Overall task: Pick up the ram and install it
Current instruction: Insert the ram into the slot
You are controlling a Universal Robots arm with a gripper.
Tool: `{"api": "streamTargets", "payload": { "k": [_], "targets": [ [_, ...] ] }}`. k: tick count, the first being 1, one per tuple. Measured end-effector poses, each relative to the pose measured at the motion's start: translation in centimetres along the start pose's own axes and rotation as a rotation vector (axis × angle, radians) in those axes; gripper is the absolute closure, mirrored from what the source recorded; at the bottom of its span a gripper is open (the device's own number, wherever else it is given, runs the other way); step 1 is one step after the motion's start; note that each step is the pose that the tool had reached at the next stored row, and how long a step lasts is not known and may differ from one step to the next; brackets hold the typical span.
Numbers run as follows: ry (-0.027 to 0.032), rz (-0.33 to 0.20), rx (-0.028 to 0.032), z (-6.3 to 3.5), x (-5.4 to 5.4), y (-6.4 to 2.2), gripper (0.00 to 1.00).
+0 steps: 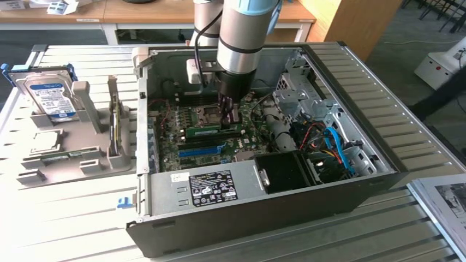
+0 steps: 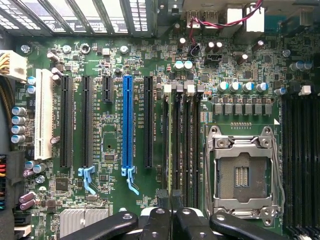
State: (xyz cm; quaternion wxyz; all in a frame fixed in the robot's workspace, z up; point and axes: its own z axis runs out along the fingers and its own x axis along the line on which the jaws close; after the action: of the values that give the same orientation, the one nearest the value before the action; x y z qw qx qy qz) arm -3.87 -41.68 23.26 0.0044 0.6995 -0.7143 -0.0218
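Observation:
The ram (image 1: 204,130) is a thin green stick standing on edge in the black slots beside the CPU socket (image 1: 207,113), inside the open computer case (image 1: 255,218). My gripper (image 1: 231,119) reaches straight down into the case and meets the ram at the end toward the exterior view's right. In the wrist view the ram (image 2: 170,145) shows edge-on as a narrow strip running along one black slot. The gripper (image 2: 170,207) is shut on its near end, with the black fingers (image 2: 161,220) pressed close on either side.
A bright blue slot (image 1: 200,150) (image 2: 127,125) and further black slots lie beside the ram. The grey power supply (image 1: 211,185) and a tangle of cables (image 1: 335,147) fill the case's near side. A grey fixture (image 1: 73,144) holding a hard drive (image 1: 49,95) stands outside, at the exterior view's left.

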Motion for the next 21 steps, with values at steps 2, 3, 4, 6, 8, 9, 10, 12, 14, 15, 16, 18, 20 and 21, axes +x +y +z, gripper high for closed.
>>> {"api": "streamTargets", "payload": {
  "k": [2, 3, 4, 6, 8, 9, 10, 12, 14, 15, 16, 18, 20, 21],
  "targets": [
    [-0.0008, 0.0, 0.0001, 0.0, 0.03, 0.0, 0.89],
    [-0.0012, 0.0, 0.0002, -0.01, 0.04, 0.0, 0.89],
    [-0.0017, 0.0, 0.0007, 0.01, 0.05, 0.0, 0.89],
    [-0.0018, 0.0, 0.0013, 0.08, 0.05, 0.05, 0.89],
    [-0.0017, -0.001, 0.0013, 0.08, 0.05, 0.05, 0.89],
    [-0.0016, -0.002, 0.0013, 0.08, 0.05, 0.05, 0.89],
    [-0.0016, -0.003, 0.0012, 0.08, 0.05, 0.05, 0.89],
    [-0.0016, -0.004, 0.0012, 0.08, 0.05, 0.05, 0.89],
    [-0.0015, -0.004, 0.0012, 0.09, 0.05, 0.05, 0.89],
    [-0.0016, -0.004, 0.0011, 0.09, 0.05, 0.05, 0.89],
    [-0.0016, -0.004, 0.0012, 0.11, 0.05, 0.05, 0.89],
    [-0.0017, -0.005, 0.0012, 0.14, 0.05, 0.05, 0.89],
    [-0.0015, -0.004, 0.0012, 0.41, 0.06, 0.04, 0.89],
    [-0.0015, -0.004, 0.0011, 0.41, 0.06, 0.04, 0.89]
  ]
}}
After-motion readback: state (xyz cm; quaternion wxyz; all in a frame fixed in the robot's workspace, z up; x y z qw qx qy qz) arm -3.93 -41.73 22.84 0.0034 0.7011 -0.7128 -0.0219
